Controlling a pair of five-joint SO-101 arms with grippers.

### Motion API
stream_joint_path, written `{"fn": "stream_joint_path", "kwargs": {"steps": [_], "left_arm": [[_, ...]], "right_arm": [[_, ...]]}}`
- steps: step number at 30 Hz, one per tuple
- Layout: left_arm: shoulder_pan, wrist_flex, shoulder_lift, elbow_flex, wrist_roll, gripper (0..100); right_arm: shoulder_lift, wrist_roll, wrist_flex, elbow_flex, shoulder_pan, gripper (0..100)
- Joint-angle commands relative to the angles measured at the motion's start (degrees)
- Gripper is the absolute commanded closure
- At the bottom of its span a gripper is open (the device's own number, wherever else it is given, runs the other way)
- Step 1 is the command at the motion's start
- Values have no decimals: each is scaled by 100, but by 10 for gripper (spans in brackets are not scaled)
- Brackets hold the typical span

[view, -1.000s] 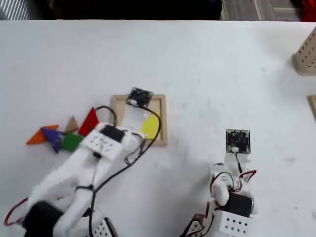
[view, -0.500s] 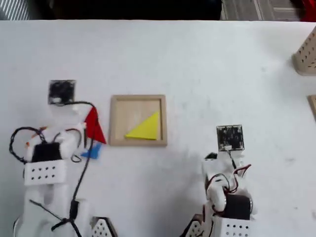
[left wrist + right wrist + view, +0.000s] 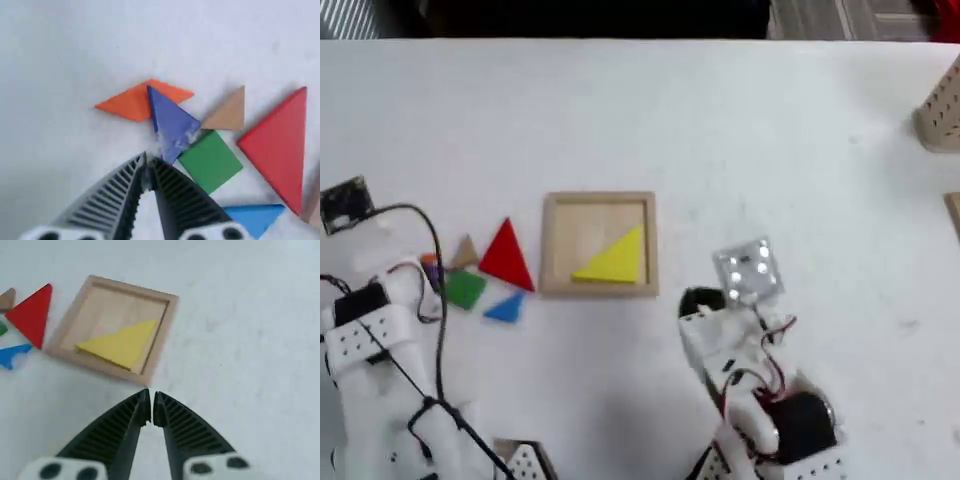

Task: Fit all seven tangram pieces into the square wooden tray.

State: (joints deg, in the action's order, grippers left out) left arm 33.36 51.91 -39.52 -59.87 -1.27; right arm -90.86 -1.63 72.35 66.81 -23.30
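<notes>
Wooden tray is occupied only by the yellow triangle, six pieces are left on the desk beside it, and the left gripper and right gripper are seen pressed together, empty.

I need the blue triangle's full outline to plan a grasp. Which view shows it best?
High view: the blue triangle lies whole and uncovered. The left wrist view cuts the triangle off at the frame edge; the right wrist view crops the triangle too.
</notes>
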Motion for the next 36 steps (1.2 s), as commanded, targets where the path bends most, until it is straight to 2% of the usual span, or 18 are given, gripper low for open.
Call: {"fn": "stream_joint_path", "kwargs": {"steps": [1, 5, 7, 12, 14, 16, 23, 36], "left_arm": [[127, -448, 391, 325, -457, 915], [154, -747, 637, 325, -923, 837], [154, -879, 699, 299, -1020, 832], [154, -976, 716, 290, -1029, 884], [136, -976, 716, 290, -1029, 932], [119, -1011, 716, 290, -1011, 985], [-136, -1424, 725, 97, -1011, 977], [-163, -1459, 725, 35, -1011, 976]], "right_arm": [[1736, 18, -224, -1240, -479, 981], [3152, 18, -971, -1855, -708, 981], [3767, 44, -1587, -1881, -831, 978], [5385, -273, -3301, -1521, -1332, 980], [6053, -422, -3670, -1574, -1622, 980], [6695, -440, -3829, -1802, -1877, 980], [8382, -431, -3899, -2620, -2035, 980], [9516, -132, -4057, -3560, -1745, 980]]}}
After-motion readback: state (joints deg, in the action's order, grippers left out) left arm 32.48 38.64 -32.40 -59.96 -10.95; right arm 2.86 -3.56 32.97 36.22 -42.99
